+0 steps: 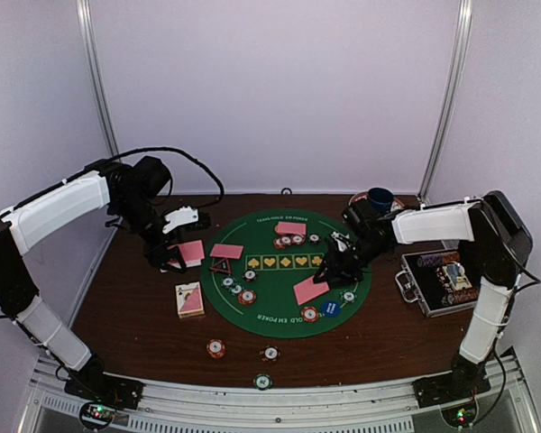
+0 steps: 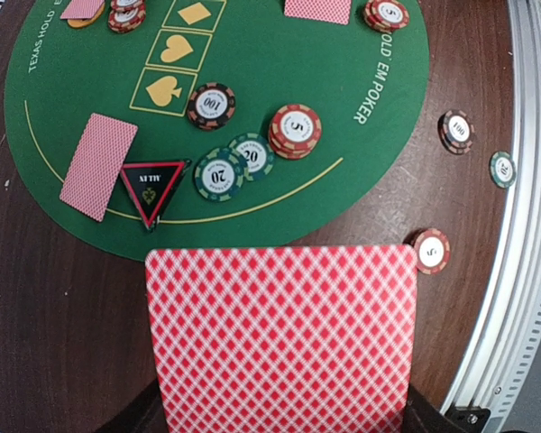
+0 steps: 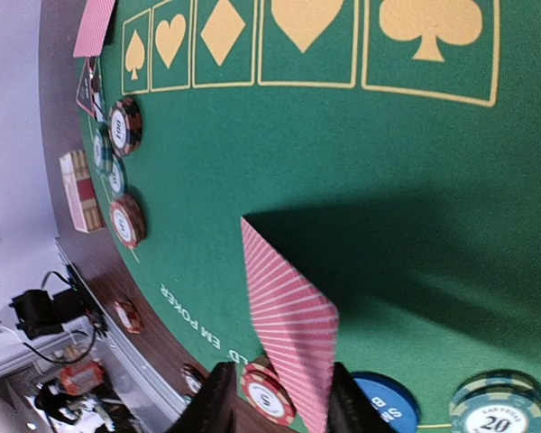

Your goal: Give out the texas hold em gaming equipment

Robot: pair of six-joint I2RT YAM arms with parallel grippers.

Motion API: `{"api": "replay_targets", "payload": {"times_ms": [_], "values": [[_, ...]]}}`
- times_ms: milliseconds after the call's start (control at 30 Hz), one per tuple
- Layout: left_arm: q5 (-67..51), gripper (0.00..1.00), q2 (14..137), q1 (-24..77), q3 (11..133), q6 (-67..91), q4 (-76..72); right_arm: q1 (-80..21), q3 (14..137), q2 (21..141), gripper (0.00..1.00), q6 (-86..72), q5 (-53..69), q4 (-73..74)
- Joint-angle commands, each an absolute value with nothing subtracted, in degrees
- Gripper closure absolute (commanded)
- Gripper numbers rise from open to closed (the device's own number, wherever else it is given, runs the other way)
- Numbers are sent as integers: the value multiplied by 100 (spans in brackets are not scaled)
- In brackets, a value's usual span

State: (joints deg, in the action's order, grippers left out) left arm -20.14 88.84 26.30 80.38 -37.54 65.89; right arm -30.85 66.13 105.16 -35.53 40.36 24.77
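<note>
Currently mid-deal, both arms at work. With the left tool (image 1: pixel 173 256), grips a deck of pink-backed cards (image 2: pixel 279 334) by its two sides, jaws wide around it, back up and flat over bare bench (image 2: pixel 63 298) just off the green mat (image 2: pixel 279 54). Likely held face-down to hide the faces before laying. Hangs near the triangle marker (image 2: pixel 151 188), green 20 chips (image 2: pixel 218 174), red 5 stack (image 2: pixel 295 131) and a laid card (image 2: pixel 98 165), probably the deck that cards are dealt from.

With the right tool (image 3: pixel 284 397), has a card (image 3: pixel 288 316) between the fingers at its low end, tilted up on edge over the mat, just beside the blue disc (image 3: pixel 385 408). Reads as a lift or a set-down, cannot tell which.

Leaves loose chips (image 1: pixel 216 347) on the bench off the mat, presumably not yet shared out. Needs care: thin cards, easy to slip.
</note>
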Motion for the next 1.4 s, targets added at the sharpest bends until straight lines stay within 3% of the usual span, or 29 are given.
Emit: {"api": "replay_targets", "payload": {"times_ms": [0,233,267,433,933,1367], "values": [[-2094,100,8776,2619,8204,-3832,6616,-3059,6883,10301,58,-3102,3332,3123],[-2096,100,8779,2619,8226,-3830,6617,-3075,7440,10011,38,-2793,2494,3805],[-2092,100,8774,2619,8234,-3832,6611,-3083,7499,9965,31,-2791,2430,3816],[-2097,100,8766,2619,8234,-3832,6612,-3350,7707,9854,15,-3069,2684,3377],[-2132,100,8868,2619,8332,-3681,6610,-4851,8420,11263,13,-6136,4497,-889],[-2144,100,8866,2619,8306,-3691,6605,-5202,9318,12338,17,-7114,4777,-2022]]}}
